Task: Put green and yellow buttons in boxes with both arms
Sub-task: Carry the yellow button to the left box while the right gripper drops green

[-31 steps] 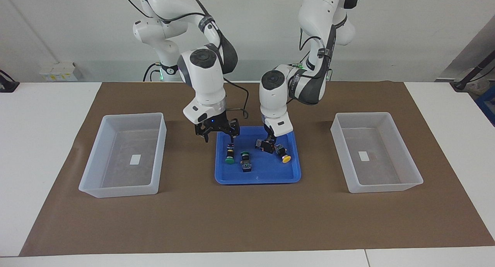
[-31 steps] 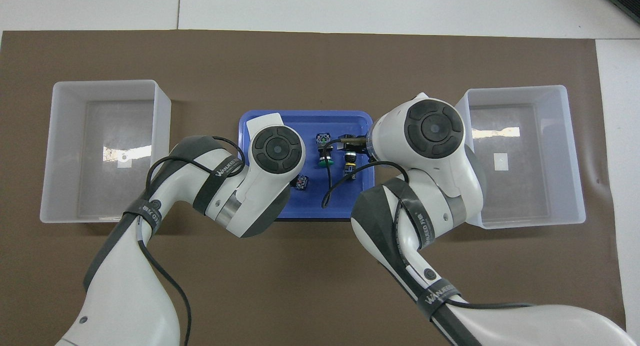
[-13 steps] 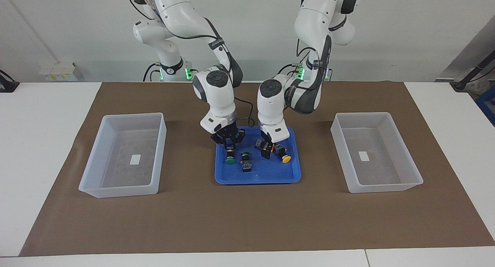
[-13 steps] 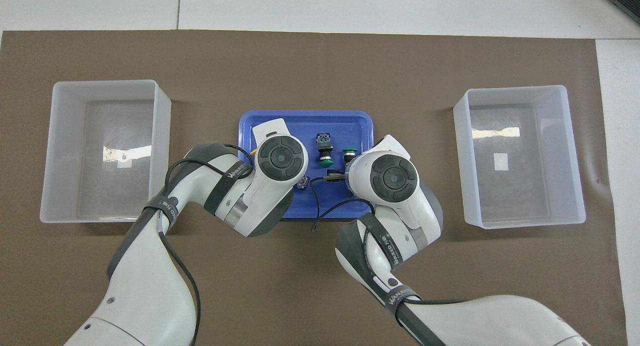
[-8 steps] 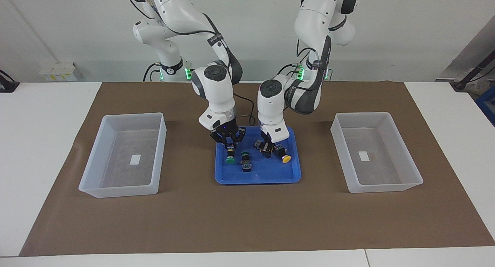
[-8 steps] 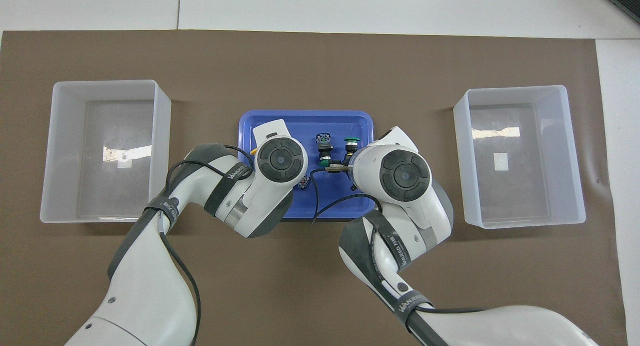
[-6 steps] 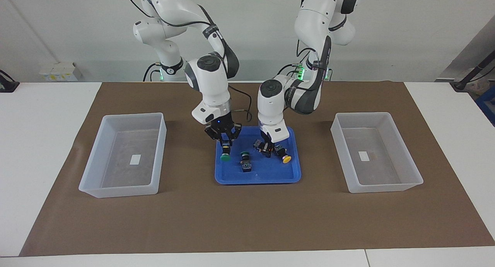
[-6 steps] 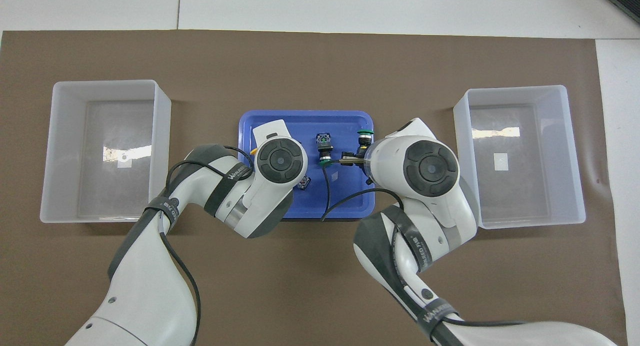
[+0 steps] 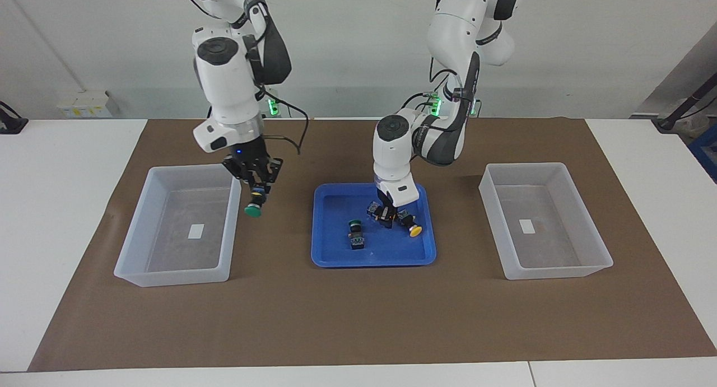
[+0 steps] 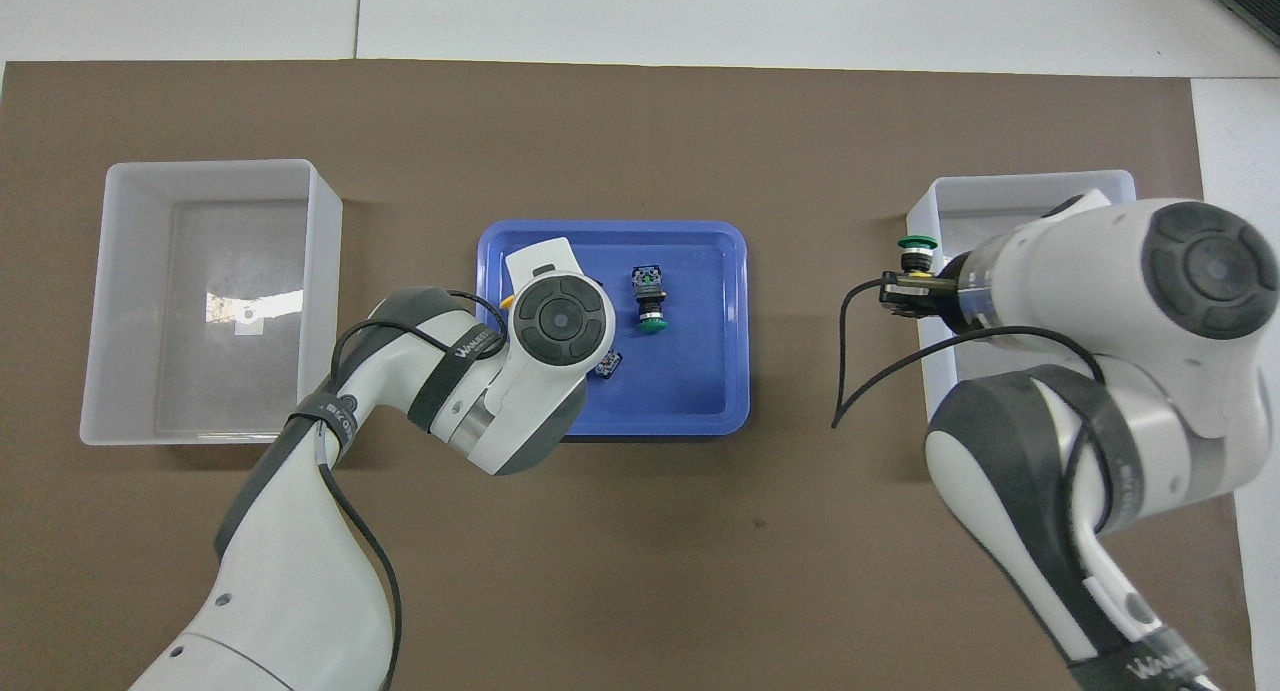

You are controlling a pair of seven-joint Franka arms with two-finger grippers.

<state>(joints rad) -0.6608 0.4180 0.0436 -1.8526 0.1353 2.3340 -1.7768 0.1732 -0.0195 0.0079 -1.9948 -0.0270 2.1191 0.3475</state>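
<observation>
- Green-capped button (image 9: 254, 206) is held sideways, cap pointing away from you, in your right gripper (image 9: 256, 181), whose fingers are clamped on its black body; in the overhead view the same button (image 10: 915, 253) shows just beside the gripper's tip (image 10: 903, 294)
- Your right gripper is raised in the air over the rim of the box at the right arm's end of the table (image 9: 140, 241), at the edge of that box which faces the blue tray (image 9: 330, 255); the box shows only its small white sticker (image 9: 195, 231) inside
- Your left gripper (image 9: 386, 214) is low inside the blue tray, down among two buttons; you cannot tell from either view whether its fingers are spread or closed, and from overhead the arm's wrist covers it
- One yellow-capped button (image 9: 412, 226) lies on the tray floor just beside the left gripper, toward the left arm's end; another black button body (image 9: 374, 209) sits against the gripper, its cap colour not readable
- Second green-capped button (image 9: 355, 233) lies on its side in the tray (image 10: 700, 391), apart from the left gripper; overhead it is seen with its cap pointing toward the robots (image 10: 649, 301)
- Box at the left arm's end (image 9: 594, 264) holds only a white sticker (image 9: 525, 225)
- Brown mat (image 9: 358, 320) lies under both boxes and the tray
</observation>
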